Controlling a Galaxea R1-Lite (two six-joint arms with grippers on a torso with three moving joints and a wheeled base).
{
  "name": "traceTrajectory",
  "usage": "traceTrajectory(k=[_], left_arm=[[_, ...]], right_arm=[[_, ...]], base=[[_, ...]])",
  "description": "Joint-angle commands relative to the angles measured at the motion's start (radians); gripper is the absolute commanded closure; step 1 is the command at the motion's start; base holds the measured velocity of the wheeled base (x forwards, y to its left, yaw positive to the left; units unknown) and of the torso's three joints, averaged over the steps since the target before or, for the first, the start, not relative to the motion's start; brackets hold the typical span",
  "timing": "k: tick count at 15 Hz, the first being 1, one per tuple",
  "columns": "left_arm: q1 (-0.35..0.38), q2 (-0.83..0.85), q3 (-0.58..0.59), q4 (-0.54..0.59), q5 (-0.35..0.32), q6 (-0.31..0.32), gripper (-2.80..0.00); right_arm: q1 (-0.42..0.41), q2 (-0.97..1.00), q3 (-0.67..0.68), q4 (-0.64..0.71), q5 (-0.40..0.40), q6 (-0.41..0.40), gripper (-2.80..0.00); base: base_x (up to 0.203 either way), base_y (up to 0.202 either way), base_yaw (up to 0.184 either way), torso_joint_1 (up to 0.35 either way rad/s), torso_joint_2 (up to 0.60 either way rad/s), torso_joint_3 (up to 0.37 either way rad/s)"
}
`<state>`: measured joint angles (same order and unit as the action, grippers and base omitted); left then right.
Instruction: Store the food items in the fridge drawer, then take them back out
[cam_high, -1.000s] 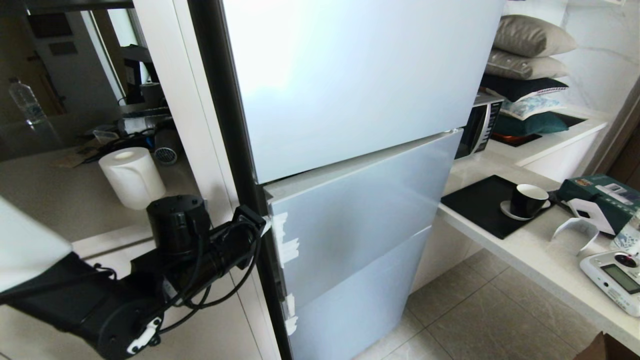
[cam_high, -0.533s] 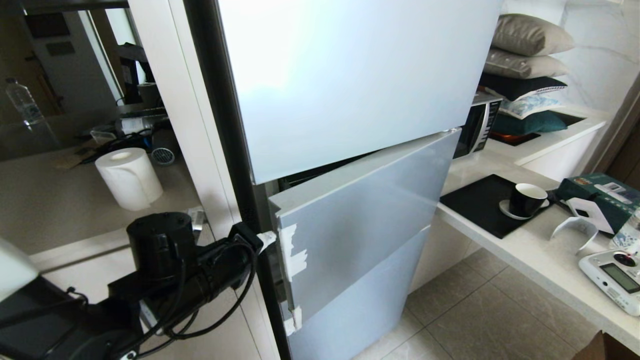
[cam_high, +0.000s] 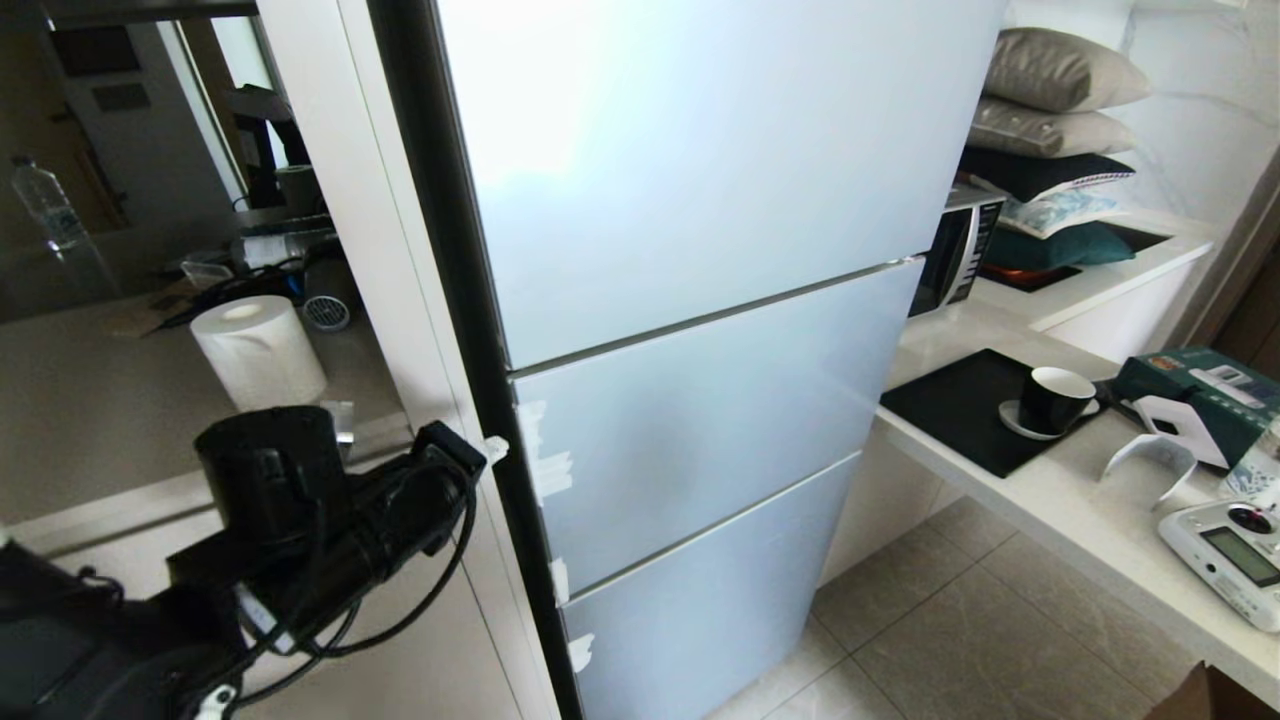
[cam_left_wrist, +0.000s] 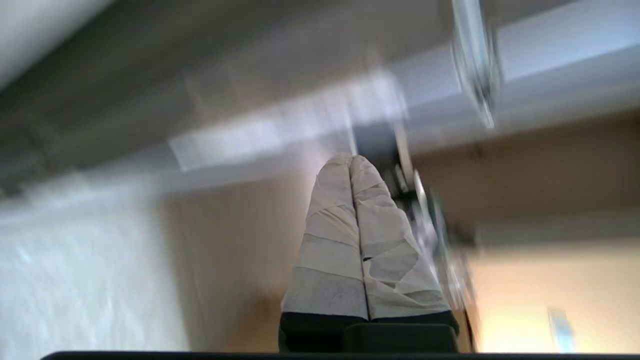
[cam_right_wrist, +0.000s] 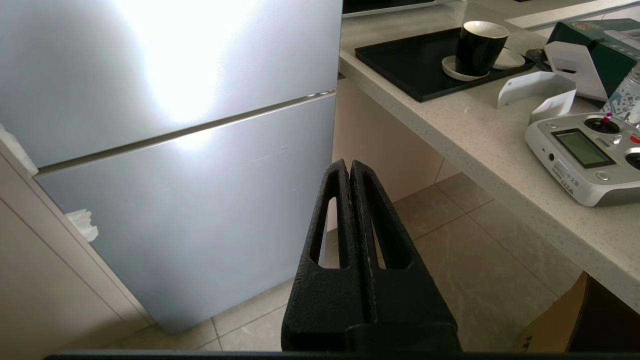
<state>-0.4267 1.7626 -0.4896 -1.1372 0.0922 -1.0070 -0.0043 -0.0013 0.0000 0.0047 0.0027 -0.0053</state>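
A: Here's the fridge (cam_high: 700, 250), and every front panel sits flush. The middle door (cam_high: 700, 440), the one with white tape scraps (cam_high: 545, 470) on its left edge, is fully closed.

B: So where does that leave the job?

A: Hard to call. The food items are nowhere in sight, and the fridge drawer is hidden too, presumably behind those panels. Either storing hasn't begun or it's all wrapped up; the scene alone can't settle it.

B: And the arms?

A: The left gripper (cam_high: 493, 447) hangs just left of the fridge, at the dark side strip beside the taped edge. From its wrist camera the taped fingers (cam_left_wrist: 340, 240) are pressed together, holding nothing. The right gripper (cam_right_wrist: 350, 172) is low and near, pointing toward the bottom panel and the floor tiles (cam_right_wrist: 450, 240), fingers (cam_right_wrist: 325, 235) also pinched together and empty.

B: Anything on the surface (cam_high: 1080, 500) to the right?

A: A black tray (cam_high: 960, 410) with a dark cup (cam_high: 1058, 398), a green box (cam_high: 1210, 395), a grey remote controller (cam_high: 1235, 555). No red-orange pieces among them.
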Motion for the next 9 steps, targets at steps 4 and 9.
traceTrajectory(k=[4, 9], left_arm=[[0.043, 0.139, -0.145, -0.012, 0.050, -0.001, 0.00], [0.045, 0.179, -0.195, -0.012, 0.062, 0.004, 0.00]], right_arm=[[0.000, 0.000, 0.000, 0.000, 0.000, -0.001, 0.00], [0.000, 0.000, 0.000, 0.000, 0.000, -0.001, 0.00]], base=[[0.000, 0.000, 0.000, 0.000, 0.00, 0.000], [0.000, 0.000, 0.000, 0.000, 0.00, 0.000]])
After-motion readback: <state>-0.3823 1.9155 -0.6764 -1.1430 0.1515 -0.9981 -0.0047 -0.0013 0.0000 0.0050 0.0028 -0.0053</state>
